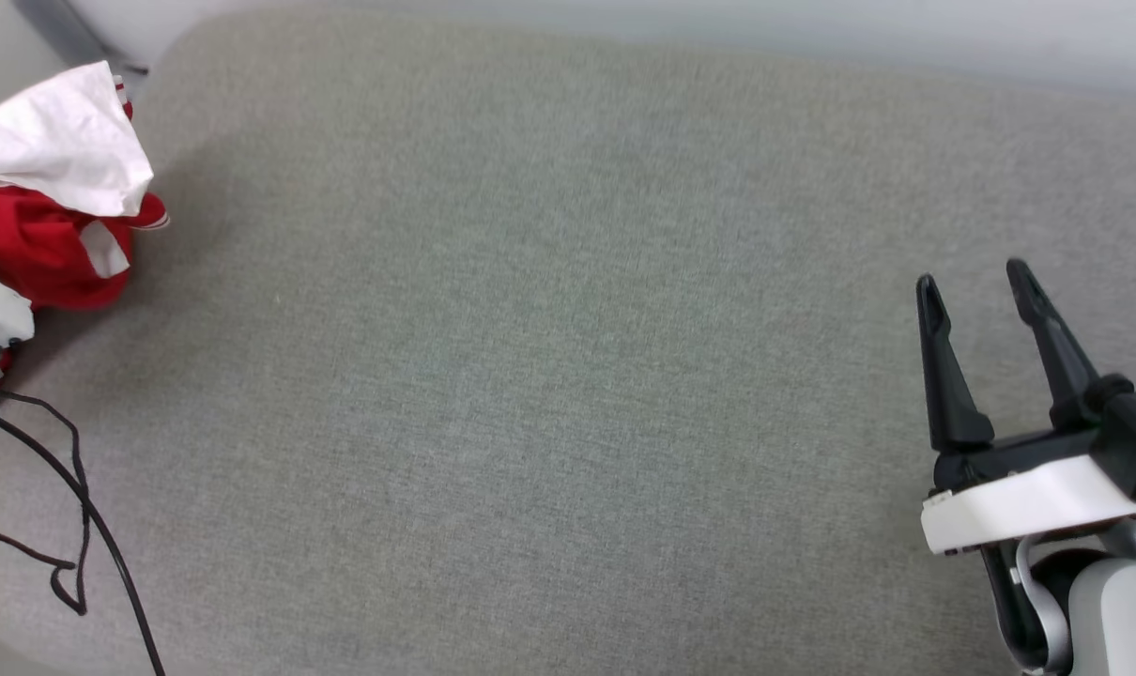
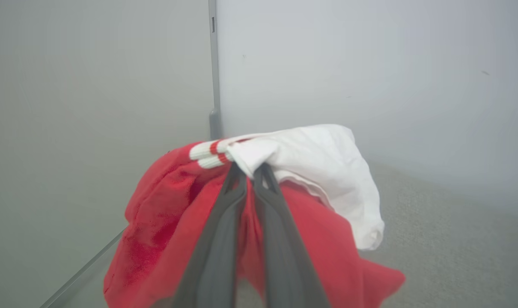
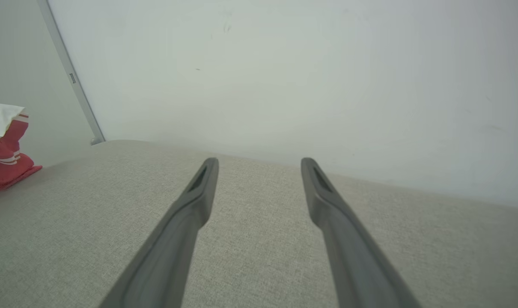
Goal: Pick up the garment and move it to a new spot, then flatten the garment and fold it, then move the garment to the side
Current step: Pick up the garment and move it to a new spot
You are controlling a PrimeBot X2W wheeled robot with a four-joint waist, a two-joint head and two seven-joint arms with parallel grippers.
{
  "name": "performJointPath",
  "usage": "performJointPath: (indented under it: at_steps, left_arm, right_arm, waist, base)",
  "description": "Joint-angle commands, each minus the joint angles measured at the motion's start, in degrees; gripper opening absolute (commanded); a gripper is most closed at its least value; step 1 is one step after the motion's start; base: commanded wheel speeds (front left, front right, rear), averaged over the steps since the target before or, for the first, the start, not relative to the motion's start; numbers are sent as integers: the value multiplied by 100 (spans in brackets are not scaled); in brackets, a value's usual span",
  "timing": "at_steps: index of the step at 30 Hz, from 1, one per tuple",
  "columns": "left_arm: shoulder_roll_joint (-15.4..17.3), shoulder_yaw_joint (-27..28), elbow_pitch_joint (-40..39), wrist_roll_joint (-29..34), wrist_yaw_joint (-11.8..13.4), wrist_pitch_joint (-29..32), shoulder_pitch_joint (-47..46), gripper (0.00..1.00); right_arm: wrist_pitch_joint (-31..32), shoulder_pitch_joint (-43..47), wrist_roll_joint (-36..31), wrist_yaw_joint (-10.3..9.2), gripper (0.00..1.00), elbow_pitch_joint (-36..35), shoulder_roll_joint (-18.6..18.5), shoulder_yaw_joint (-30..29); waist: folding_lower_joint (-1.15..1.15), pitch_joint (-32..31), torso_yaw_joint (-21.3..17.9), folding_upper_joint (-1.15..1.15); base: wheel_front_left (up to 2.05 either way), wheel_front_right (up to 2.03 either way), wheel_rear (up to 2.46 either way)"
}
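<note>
- Black fingers of the right pincer (image 1: 972, 277) rise at the lower right of the head view. They stand wide apart with nothing between them, over bare cover.
- At the lower left, a loose black cable (image 1: 80, 488) trails down beside the left arm's pale forearm.
- Grey woven cloth covers the bench (image 1: 568, 376), which runs broad and bare across the middle.
- The left pincer (image 2: 251, 167) has its fingers drawn together and clamped on the garment (image 2: 165, 222). The tips bite where the white sleeve meets its red-striped seam.
- The garment sits bunched at the far left edge of the bench, the white sleeve flopped over the crumpled red body. Whether it has cleared the cover, I cannot tell.
- Behind it, plain pale walls (image 3: 284, 64) meet at a corner strip.
- Step in hand, as I judge it: the pick-up, with the grip made and the carry to a new spot not yet done.
- The next move likely calls for a lift high enough that the hanging cloth does not drag. Then a sweep toward the open middle of the bench, where the free pincer can help spread it.
</note>
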Motion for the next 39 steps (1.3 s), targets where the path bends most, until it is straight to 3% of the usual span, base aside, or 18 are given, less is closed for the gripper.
performJointPath:
  at_steps: [1, 5, 14, 27, 33, 39]
  left_arm:
    - [-22, 43, -86, -11, 11, -66, 103, 0]
    - [-117, 6, -457, 160, 108, -131, 339, 0]
    - [-649, -240, -1979, 483, 372, -104, 1085, 0]
    - [-1066, -1018, -4607, 690, 676, 932, 2264, 0]
    - [-1285, -1665, -5631, 814, 613, 1475, 2636, 0]
    - [-1553, -2503, -6015, 869, 336, 1883, 2928, 0]
  right_arm:
    - [-20, 99, 68, -4, 100, 43, 20, -17]
    - [-73, 279, 188, -4, 100, 143, 21, -42]
    - [-127, 521, 389, -4, 100, 259, 15, -82]
    - [-224, 715, 550, -4, 100, 295, 18, -123]
    - [-243, 740, 595, -4, 100, 254, 18, -162]
    - [-296, 696, 660, -4, 100, 243, 18, -144]
  waist:
    - [1, -295, -91, 0]
    - [1, -527, -285, 0]
    - [1, -842, -850, 0]
    - [1, -910, -2041, 0]
    - [1, -795, -2470, 0]
    - [1, -582, -2674, 0]
  base:
    - [0, 0, 0]
    - [0, 0, 0]
    - [0, 0, 0]
    - [0, 0, 0]
    - [0, 0, 0]
    - [0, 0, 0]
